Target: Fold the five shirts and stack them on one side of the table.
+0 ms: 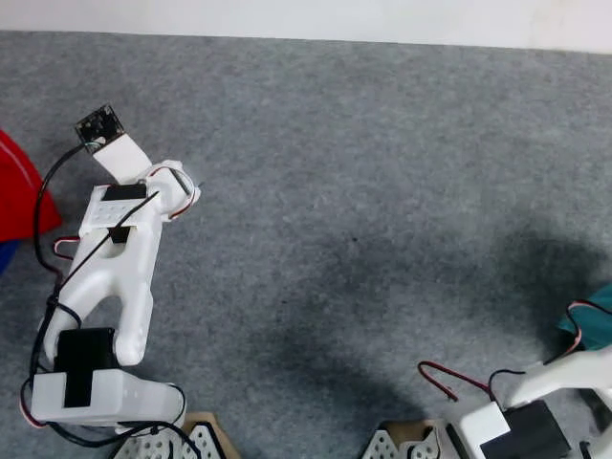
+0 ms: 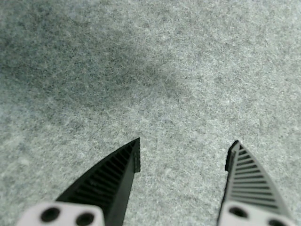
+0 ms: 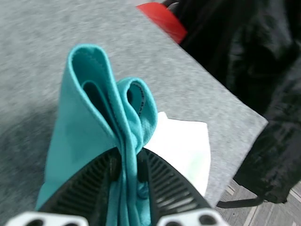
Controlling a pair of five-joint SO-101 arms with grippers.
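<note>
The right pincer (image 3: 128, 162) is clenched on the teal shirt (image 3: 75, 127). A bunched fold of the cloth is pinched between its two ribbed fingers and rises in loops just past the fingertips, while the rest hangs down along one finger. How much of the shirt trails below the pincer is hidden by the fingers. Just beyond the pincer, partly covered by the teal folds, a white cloth (image 3: 186, 146) lies flat on the grey desk (image 3: 42, 42) near its corner. Farther off is a red cloth (image 3: 162, 19), cut off and too blurred to make out, and dark fabric (image 3: 249, 61) hangs past the desk edge. In the high view the teal shirt (image 1: 593, 320) shows as a sliver, cut off at the frame's edge. The left pincer (image 2: 185, 150) is released, its fingers spread wide with bare desk felt between and ahead of them, and it is well apart from the teal shirt.
</note>
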